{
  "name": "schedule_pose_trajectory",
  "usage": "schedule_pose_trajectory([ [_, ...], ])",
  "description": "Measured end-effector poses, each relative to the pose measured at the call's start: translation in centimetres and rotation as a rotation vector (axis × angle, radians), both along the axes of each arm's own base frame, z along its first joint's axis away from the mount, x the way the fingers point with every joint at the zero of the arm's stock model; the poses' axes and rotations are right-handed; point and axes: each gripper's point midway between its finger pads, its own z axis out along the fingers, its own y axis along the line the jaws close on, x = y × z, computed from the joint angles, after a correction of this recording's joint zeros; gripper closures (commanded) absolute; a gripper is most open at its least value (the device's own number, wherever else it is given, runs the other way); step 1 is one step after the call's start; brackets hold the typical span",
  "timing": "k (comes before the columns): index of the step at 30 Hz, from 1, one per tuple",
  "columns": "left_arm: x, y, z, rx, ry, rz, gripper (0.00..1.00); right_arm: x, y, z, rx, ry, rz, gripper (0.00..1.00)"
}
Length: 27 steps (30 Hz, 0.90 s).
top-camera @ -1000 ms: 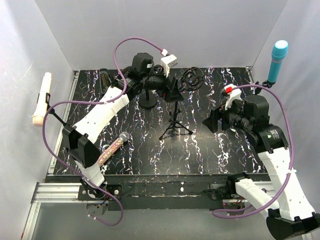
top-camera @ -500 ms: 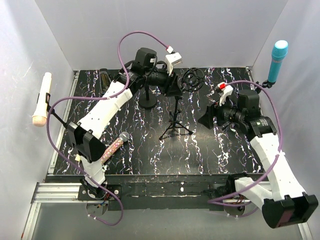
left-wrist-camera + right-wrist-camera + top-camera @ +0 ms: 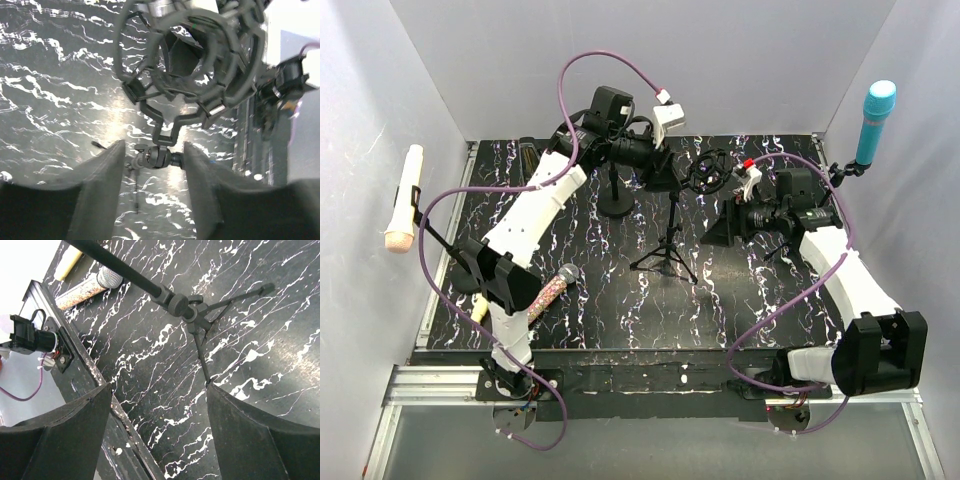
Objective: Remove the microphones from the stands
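Note:
A black tripod stand (image 3: 670, 240) stands mid-table with a ring-shaped shock mount (image 3: 705, 172) on top. I see no microphone in the ring (image 3: 220, 102). My left gripper (image 3: 672, 183) reaches in from the left. Its jaws (image 3: 153, 145) stand on either side of the stand's swivel joint (image 3: 155, 157), and the right finger touches its knob. My right gripper (image 3: 718, 232) hangs wide open and empty just right of the stand. In its wrist view (image 3: 157, 387) the stand pole (image 3: 150, 285) shows beyond. A pink glitter microphone (image 3: 548, 292) lies on the table at the left (image 3: 82, 292).
A white microphone (image 3: 402, 198) is clipped at the left wall. A blue one (image 3: 873, 120) is clipped at the right wall. A black round-base stand (image 3: 616, 203) sits behind the left arm. The table's front rail (image 3: 90, 375) runs along the near edge.
The right arm has swung left toward the stand. The tripod legs have turned on the table and the shock mount has shifted slightly nearer. The left gripper stays at the joint.

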Motion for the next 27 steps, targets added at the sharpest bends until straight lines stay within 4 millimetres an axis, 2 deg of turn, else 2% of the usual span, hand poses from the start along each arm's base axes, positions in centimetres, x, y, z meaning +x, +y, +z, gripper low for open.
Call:
schedule_pose_trajectory([
  [6, 0.7, -0.1, -0.2, -0.008, 0.016, 0.019, 0.41, 0.6, -0.5, 0.8, 0.015, -0.038, 0.015, 0.18],
  [14, 0.9, -1.9, 0.9, -0.047, -0.066, -0.08, 0.48, 0.5, -0.2, 1.1, 0.052, -0.001, 0.013, 0.18],
  [19, -0.3, -2.4, -0.7, -0.011, -0.052, -0.143, 0.5, 0.7, 0.4, 0.3, 0.095, 0.092, 0.011, 0.22],
  [23, -1.4, -2.5, -1.8, 0.032, -0.051, -0.174, 0.66, 0.5, 0.8, -0.5, 0.123, 0.173, 0.031, 0.23],
  [27, -1.4, -2.9, -1.9, 0.03, -0.077, -0.189, 0.88, 0.2, 1.1, -1.1, 0.144, 0.24, 0.042, 0.24],
])
